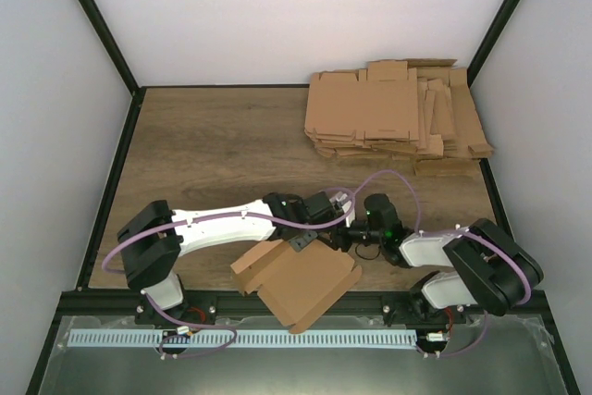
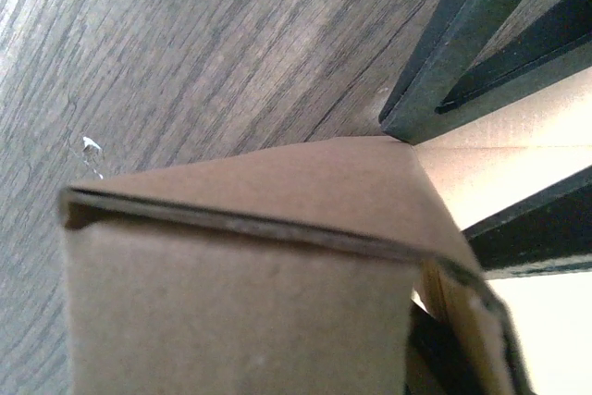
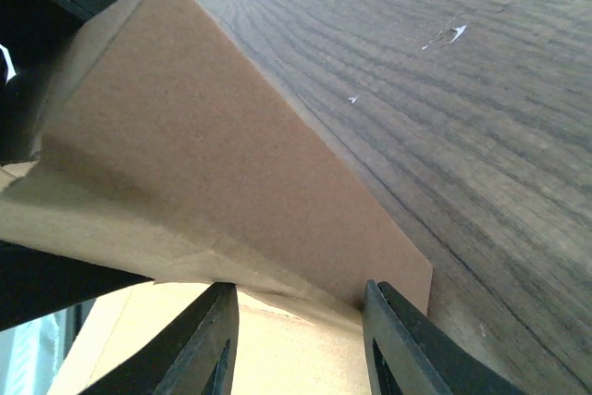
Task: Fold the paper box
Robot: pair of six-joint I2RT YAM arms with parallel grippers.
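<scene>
Wood tabletop point(image 1: 213, 145), white walls point(image 1: 277, 16); paper box point(image 1: 305, 284) between parted right fingers point(image 3: 208, 349); left fingers point(image 1: 302, 243) unclear.

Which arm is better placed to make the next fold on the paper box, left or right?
Probably right: its fingers straddle a raised flap of the paper box. The left wrist view shows cardboard, tabletop and dark fingers, but no clear grip around an edge.

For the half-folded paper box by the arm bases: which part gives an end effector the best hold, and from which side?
The paper box sits skewed over the near rail, so its nearer edges look awkward to reach. Probably best is its raised far wall, taken from the table side with jaws straddling the top edge. That upright panel is thin enough to pinch.
</scene>
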